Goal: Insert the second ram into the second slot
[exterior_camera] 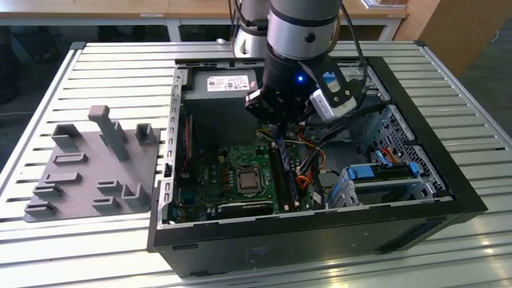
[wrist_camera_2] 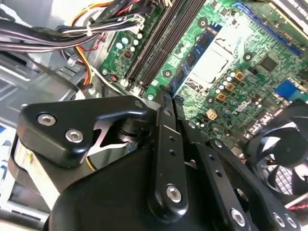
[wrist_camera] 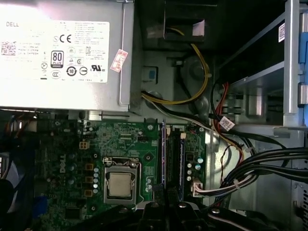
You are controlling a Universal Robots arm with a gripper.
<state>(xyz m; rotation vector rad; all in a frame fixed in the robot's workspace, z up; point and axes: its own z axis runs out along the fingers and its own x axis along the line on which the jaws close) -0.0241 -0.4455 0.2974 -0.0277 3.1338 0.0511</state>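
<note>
A slatted worktop [exterior_camera: 104, 66] carries everything. Near its left edge in the exterior view lies a grey tray [exterior_camera: 88, 162] with upright pegs and blocks on it. Just beside the tray, an open black case [exterior_camera: 460, 198] takes up the middle and right of the worktop.

Inside the case, a green board [exterior_camera: 212, 174] lies flat on the side next to the tray. A socket [exterior_camera: 248, 180] sits at the board's middle. Long black slots [exterior_camera: 286, 180] run just beside the socket, on the exterior view's right. A power supply [exterior_camera: 228, 84] sits against the case wall farthest from the exterior camera.

The arm stands over the case, and the gripper [exterior_camera: 280, 129] hangs inside it, above the slots. Its fingers [wrist_camera_2: 163, 130] are clenched on the ram [wrist_camera_2: 191, 60]. In the second wrist view the ram runs out from the fingertips as a dark blue strip with black chips. Its long side is in line with the slots, and it appears on the socket's side of them. It cannot be told whether its lower edge touches a slot, or which slot it stands over.

Toward the exterior view's right of the slots, cables [exterior_camera: 316, 153] in black, orange and yellow cross the case floor. Beyond them, near the case's right wall, stands a metal bay [exterior_camera: 348, 186] with blue clips [exterior_camera: 376, 171].
</note>
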